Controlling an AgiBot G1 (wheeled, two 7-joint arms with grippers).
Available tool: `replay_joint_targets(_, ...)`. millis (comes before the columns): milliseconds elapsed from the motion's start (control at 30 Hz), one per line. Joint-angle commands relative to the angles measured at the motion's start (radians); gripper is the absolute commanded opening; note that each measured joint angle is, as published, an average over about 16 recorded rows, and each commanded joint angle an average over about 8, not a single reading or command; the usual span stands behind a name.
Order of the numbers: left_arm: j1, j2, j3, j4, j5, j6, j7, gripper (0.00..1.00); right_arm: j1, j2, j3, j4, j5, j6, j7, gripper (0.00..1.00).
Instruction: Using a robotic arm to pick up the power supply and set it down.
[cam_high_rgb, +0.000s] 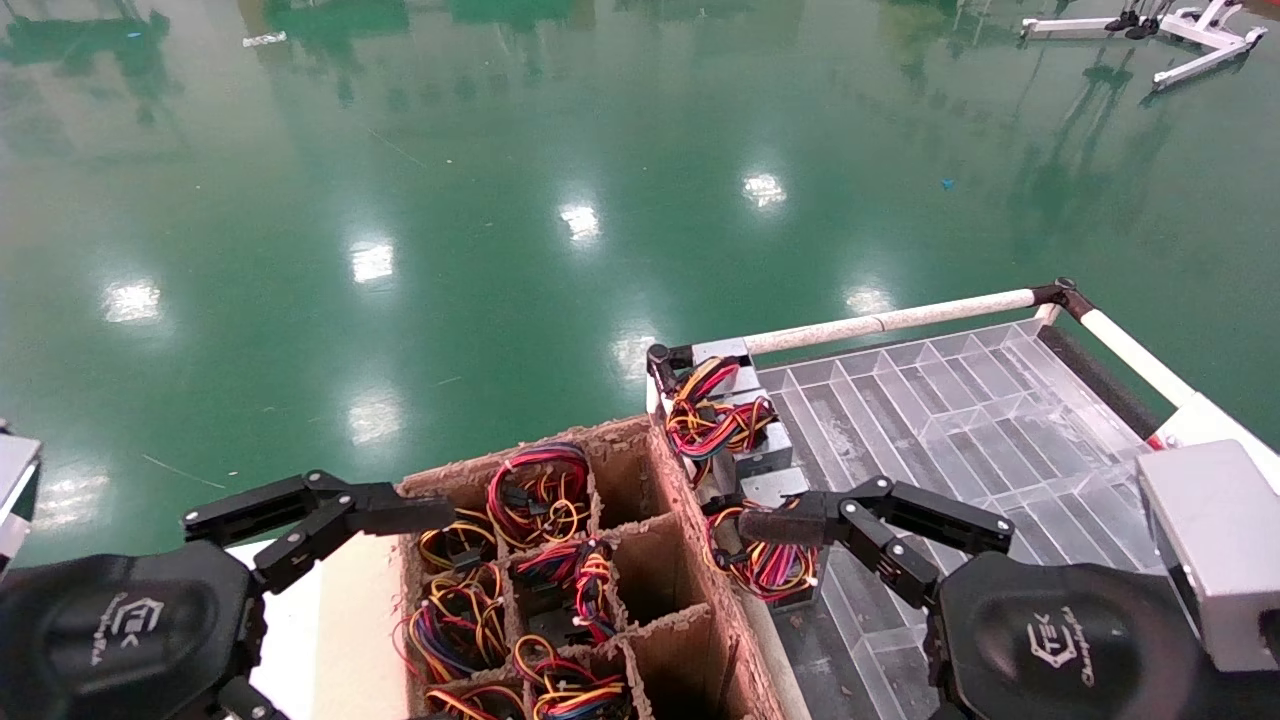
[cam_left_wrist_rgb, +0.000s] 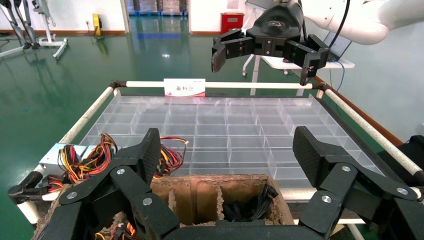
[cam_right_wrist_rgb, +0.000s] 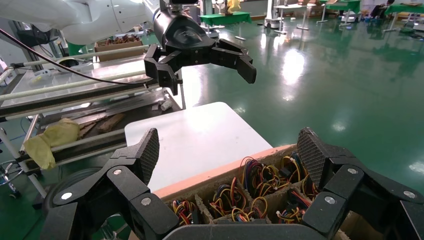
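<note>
The power supply shows only as a bundle of black cables (cam_left_wrist_rgb: 250, 207) lying deep in a cell of the divided cardboard box (cam_high_rgb: 640, 440). Its metal body is hidden by the cell walls. My left gripper (cam_left_wrist_rgb: 227, 150) hovers wide open over the box's left side, with that cell between and below its fingers (cam_high_rgb: 400, 515). From the tray side, my right gripper (cam_right_wrist_rgb: 229, 150) hangs wide open above the box's right edge, fingers (cam_high_rgb: 790, 527) empty. Neither gripper touches anything.
Other cells hold coloured wire bundles (cam_high_rgb: 535, 490). A clear compartment tray (cam_high_rgb: 950, 420) with a white rail (cam_high_rgb: 900, 320) stands to the right. Grey boxes with coloured wires (cam_high_rgb: 720, 410) sit at its far left corner. A white table (cam_right_wrist_rgb: 200, 135) lies left of the box.
</note>
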Motion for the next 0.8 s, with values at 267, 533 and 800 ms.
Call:
replay_joint_targets(267,0.0,0.0,0.0,0.0,0.0,0.0,0.0,0.0,-0.003,0.0,-0.004,-0.005,-0.013,0.005,-0.003,1.0)
replay_joint_targets(533,0.0,0.0,0.0,0.0,0.0,0.0,0.0,0.0,0.003,-0.003,-0.044,0.003,-0.115,0.02,-0.016,1.0)
replay_joint_targets(800,0.0,0.0,0.0,0.0,0.0,0.0,0.0,0.0,0.024,-0.018,-0.127,0.046,-0.33,0.085,0.013,1.0)
